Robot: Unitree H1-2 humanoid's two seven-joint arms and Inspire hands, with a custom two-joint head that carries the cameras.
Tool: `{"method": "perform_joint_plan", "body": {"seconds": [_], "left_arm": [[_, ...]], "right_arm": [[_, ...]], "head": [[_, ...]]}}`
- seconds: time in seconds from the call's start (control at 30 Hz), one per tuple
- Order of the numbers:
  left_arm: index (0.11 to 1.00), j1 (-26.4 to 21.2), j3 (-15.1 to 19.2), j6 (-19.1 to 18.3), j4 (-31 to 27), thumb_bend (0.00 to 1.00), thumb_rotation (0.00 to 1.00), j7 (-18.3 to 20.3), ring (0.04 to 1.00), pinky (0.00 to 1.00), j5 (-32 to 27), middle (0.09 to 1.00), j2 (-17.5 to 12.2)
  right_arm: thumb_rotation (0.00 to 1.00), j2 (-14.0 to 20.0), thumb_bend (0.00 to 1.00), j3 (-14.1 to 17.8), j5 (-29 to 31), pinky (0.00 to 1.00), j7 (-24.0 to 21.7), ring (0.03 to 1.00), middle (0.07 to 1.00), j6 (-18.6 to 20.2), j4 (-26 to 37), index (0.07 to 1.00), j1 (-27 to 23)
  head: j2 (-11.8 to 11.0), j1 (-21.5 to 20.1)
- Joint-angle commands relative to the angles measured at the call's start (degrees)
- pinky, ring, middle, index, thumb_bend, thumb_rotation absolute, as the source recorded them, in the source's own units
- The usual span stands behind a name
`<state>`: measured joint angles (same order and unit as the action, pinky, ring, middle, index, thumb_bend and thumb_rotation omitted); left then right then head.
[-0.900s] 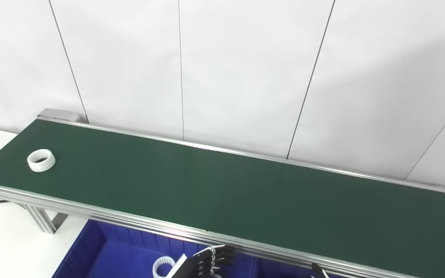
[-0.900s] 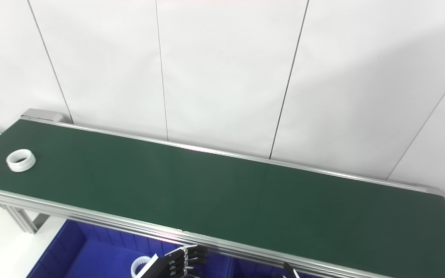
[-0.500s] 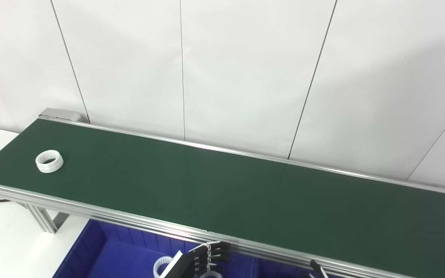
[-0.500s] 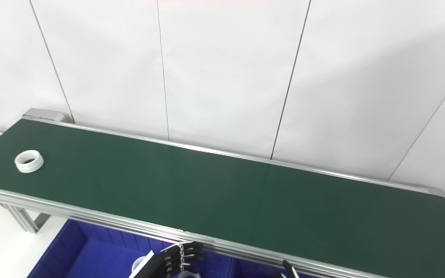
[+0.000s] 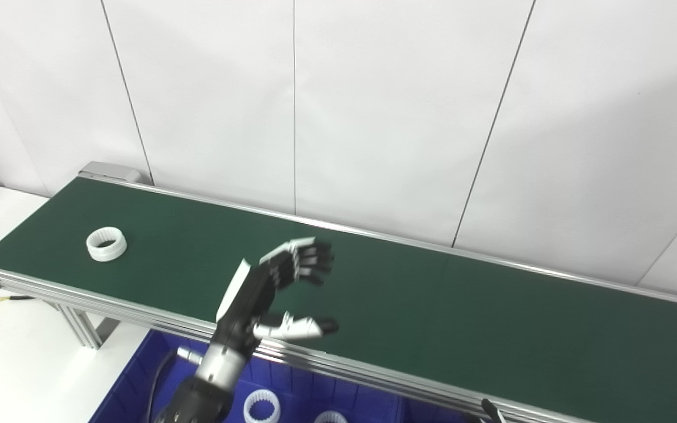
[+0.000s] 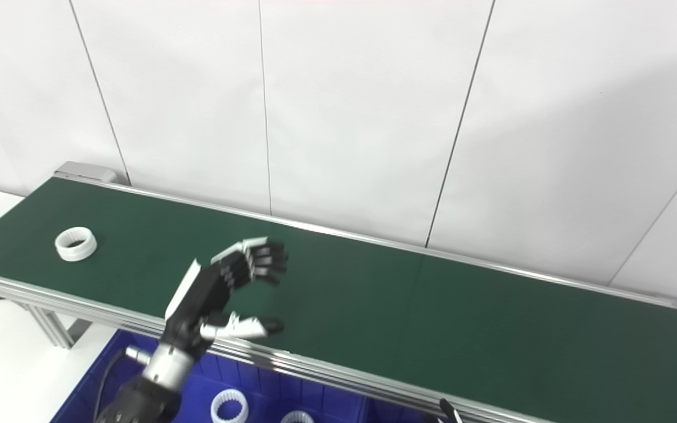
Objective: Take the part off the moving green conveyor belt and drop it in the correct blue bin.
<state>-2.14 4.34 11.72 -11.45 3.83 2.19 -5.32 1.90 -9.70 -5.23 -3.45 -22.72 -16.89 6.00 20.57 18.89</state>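
White toothed plastic ring [image 5: 106, 244] lies flat at the left end of the green conveyor belt [image 5: 432, 305], well apart from the left hand [image 5: 268, 294], which hovers empty, fingers spread. Right eye view: blue plastic bin [image 6: 83, 393] below the near edge holds similar rings [image 6: 228, 405]; right hand's state cannot be told.

We are seeing a white toothed ring [image 5: 106, 244] lying on the dark green conveyor belt [image 5: 432, 305] framed in silver rails. Our left hand [image 5: 274, 294] is showing black and white, over the belt, its forearm above a blue bin [image 5: 138, 382] holding white rings [image 5: 261, 405].
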Motion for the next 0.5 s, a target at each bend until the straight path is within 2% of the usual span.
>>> {"method": "perform_joint_plan", "body": {"seconds": [0.0, 0.1, 0.2, 0.3, 0.47], "left_arm": [[0.797, -3.51, 1.07, -0.22, -0.36, 0.96, 0.45, -1.81, 0.71, 0.63, 0.61, 0.774, -0.79], [0.809, -8.66, 2.89, 0.03, 4.61, 0.96, 0.47, -2.94, 0.721, 0.61, 0.04, 0.793, -2.14], [0.825, -12.47, 3.24, -2.74, 7.5, 0.92, 0.47, -3.5, 0.745, 0.65, 4.05, 0.808, -5.0], [0.849, -15.31, 1.84, -5.88, 9.99, 0.9, 0.44, -2.91, 0.785, 0.71, 9.24, 0.827, -8.73], [0.856, -18.99, -2.0, -10.91, 13.93, 0.91, 0.48, -2.35, 0.818, 0.73, 17.8, 0.868, -13.88]], "right_arm": [[0.93, -0.44, 0.5, 0.32, 0.93, 0.71, -0.18, 0.807, 0.845, -3.5, 0.66, 0.958, -1.21], [0.93, -0.67, 0.44, 0.41, 0.98, 0.72, 0.06, 0.803, 0.843, -3.74, 0.41, 0.959, -1.41], [0.94, -0.78, 0.42, 0.44, 1.03, 0.71, 0.22, 0.797, 0.84, -3.87, 0.24, 0.957, -1.55], [0.95, -0.76, 0.43, 0.53, 1.21, 0.72, 0.18, 0.802, 0.845, -3.85, 0.14, 0.961, -1.59], [0.97, -0.6, 0.45, 0.56, 0.75, 0.72, 0.48, 0.808, 0.85, -3.96, 0.24, 0.971, -1.6]], "head": [[0.07, 0.02], [0.07, 0.32], [0.13, 0.58], [0.1, 1.01], [0.16, 1.38]]}}
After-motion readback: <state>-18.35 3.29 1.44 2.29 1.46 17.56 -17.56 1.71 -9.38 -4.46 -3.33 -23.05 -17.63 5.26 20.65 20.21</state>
